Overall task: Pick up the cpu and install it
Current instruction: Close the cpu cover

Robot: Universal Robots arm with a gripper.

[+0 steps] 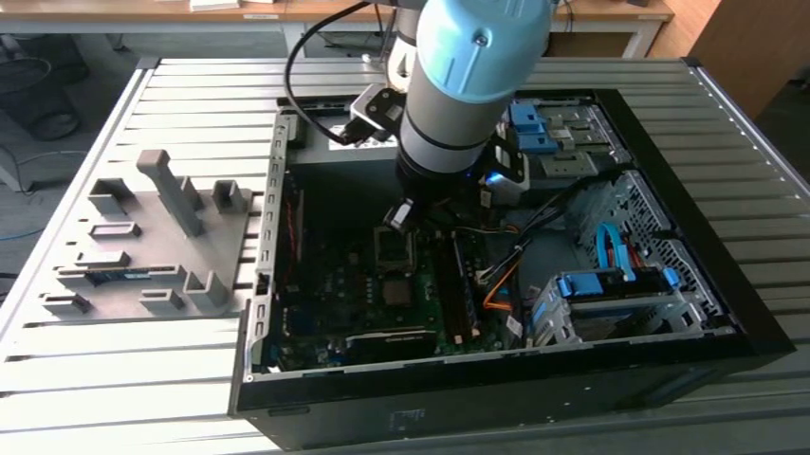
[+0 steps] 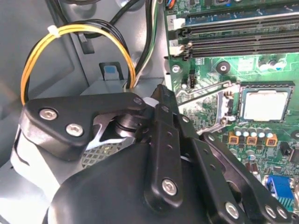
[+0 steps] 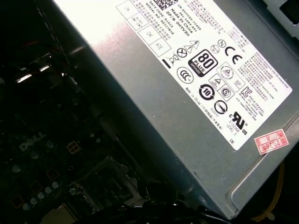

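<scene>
On the exterior view's left, a grey fixture board (image 1: pixel 152 242) with upright plastic blocks lies on the slatted metal counter (image 1: pixel 708 123), just beside the open computer case (image 1: pixel 506 379). The long green-blue memory stick (image 1: pixel 127 275) sits low in one of the board's slots.

Moving toward the middle, the arm (image 1: pixel 462 85) reaches down into the case from above, its pale blue joint over the motherboard (image 1: pixel 367 313). The end effector (image 1: pixel 402 216) hangs just above the board, near the socket. The cpu (image 1: pixel 397 290) looks to be already seated there: in the second wrist view it shows as a pale silver square (image 2: pixel 265 104) lying flat inside the socket frame, with the thin wire lever (image 2: pixel 202 93) raised at an angle beside it and the memory slots (image 2: pixel 243 37) running past. The black linkages of the end effector (image 2: pixel 154 122) sit apart from the chip and carry nothing that I can make out; the fingers are fully shut. A yellow cable bundle (image 2: pixel 60 46) loops next to them.

In the first wrist view, the grey power-supply box (image 3: pixel 196 98) lies close alongside the dim board.

On the exterior view's right sit the drive bays with blue clips (image 1: pixel 608 284).
</scene>
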